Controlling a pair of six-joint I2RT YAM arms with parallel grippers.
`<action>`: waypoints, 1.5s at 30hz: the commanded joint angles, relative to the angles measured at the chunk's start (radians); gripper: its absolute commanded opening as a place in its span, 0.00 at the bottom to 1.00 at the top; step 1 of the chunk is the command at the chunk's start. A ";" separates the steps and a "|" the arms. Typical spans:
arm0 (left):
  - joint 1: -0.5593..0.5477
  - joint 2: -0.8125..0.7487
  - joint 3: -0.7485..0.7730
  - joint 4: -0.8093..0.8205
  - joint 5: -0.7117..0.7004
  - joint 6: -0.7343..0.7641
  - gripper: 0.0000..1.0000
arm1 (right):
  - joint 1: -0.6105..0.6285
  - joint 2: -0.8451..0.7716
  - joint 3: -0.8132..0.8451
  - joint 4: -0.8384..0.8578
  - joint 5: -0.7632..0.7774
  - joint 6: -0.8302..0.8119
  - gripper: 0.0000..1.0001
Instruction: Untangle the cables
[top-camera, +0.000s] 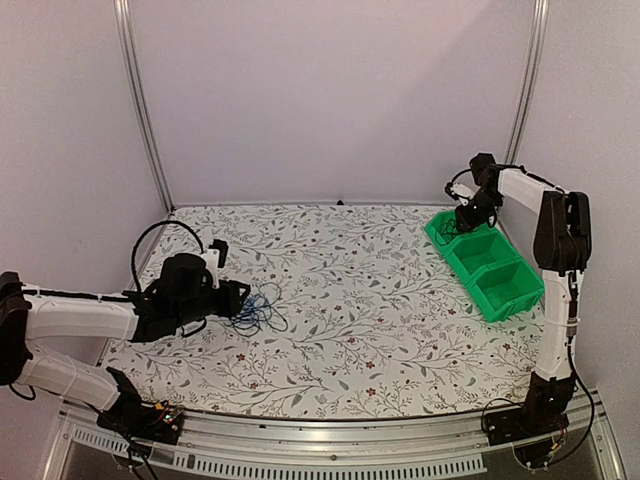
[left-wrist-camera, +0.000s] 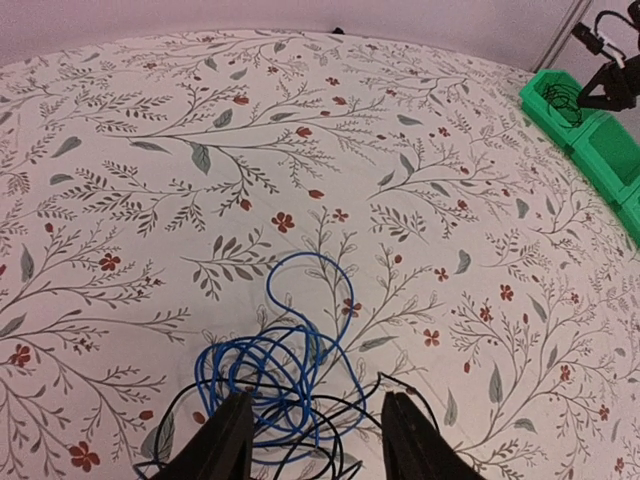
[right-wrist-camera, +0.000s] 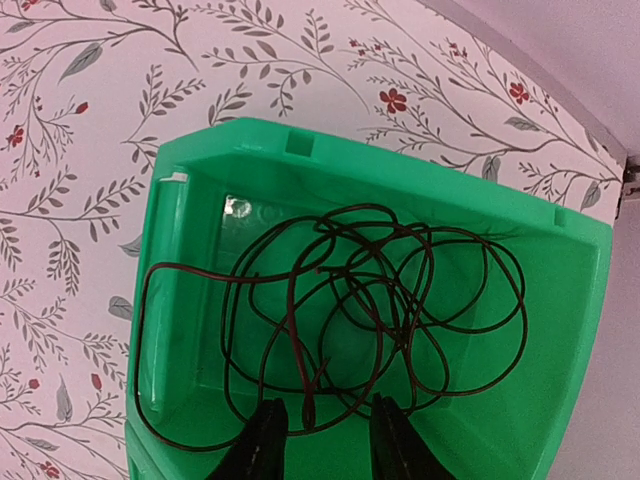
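White floral cloth (top-camera: 380, 310) covers the table, with plain pale walls (top-camera: 330, 90) around. Left gripper (left-wrist-camera: 313, 440) fingers apart at the blue-black cables (left-wrist-camera: 280, 365); right gripper (right-wrist-camera: 322, 440) fingers apart above green bin (right-wrist-camera: 565, 330).

**Black cable in the green bin, open fingers above it**

The right gripper (right-wrist-camera: 322, 445) is at the lower edge of the view. Its two black fingers (right-wrist-camera: 262, 440) stand apart and nothing is between the pads. Just ahead of them is a green bin (right-wrist-camera: 420, 180), and they hang over its near side. A thin black cable (right-wrist-camera: 330, 268) lies inside the bin in many loose loops that cross each other. One wide loop goes to the left of the fingers, along the bin wall. One strand comes down toward the gap between the fingertips. Past the bin and to the left of it is the flowered tablecloth (right-wrist-camera: 80, 150). Far ahead on the right is a pale wall (right-wrist-camera: 600, 60).
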 joint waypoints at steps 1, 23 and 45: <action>-0.003 -0.024 0.019 -0.044 -0.026 0.000 0.44 | 0.005 -0.094 -0.051 -0.002 -0.012 0.011 0.36; 0.162 -0.147 0.090 -0.478 -0.026 -0.300 0.47 | 0.510 -0.355 -0.365 0.348 -0.268 -0.056 0.41; 0.214 -0.054 -0.070 -0.371 0.221 -0.462 0.36 | 0.905 -0.034 -0.106 0.389 -0.321 -0.073 0.39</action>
